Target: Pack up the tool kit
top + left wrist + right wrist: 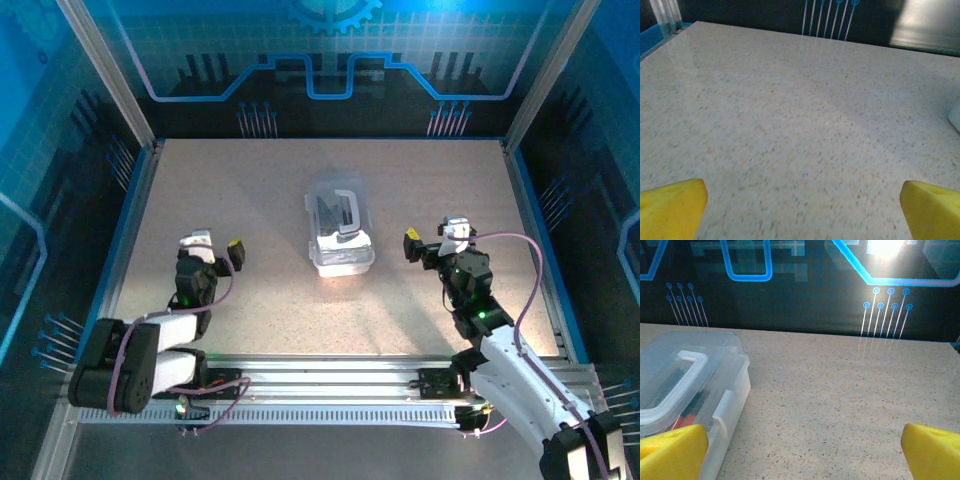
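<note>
Speckled beige tabletop (250,200); dark walls (330,60) with glowing blue circuit pattern; aluminium frame posts (105,70).

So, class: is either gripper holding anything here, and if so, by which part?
Nothing is held: the left gripper and right gripper both stand open, clear of the case.

1. The left arm (150,350) is folded low at the near-left corner of the table (270,310).
2. The left gripper (216,244) is pointed toward the far edge, with its jaws spread wide and nothing held.
3. The right arm (510,370) is extended from the near-right corner toward the table's middle.
4. The right gripper (433,236) is likewise spread wide and holding nothing; its yellow fingertips (675,447) are seen well apart in the right wrist view.
</note>
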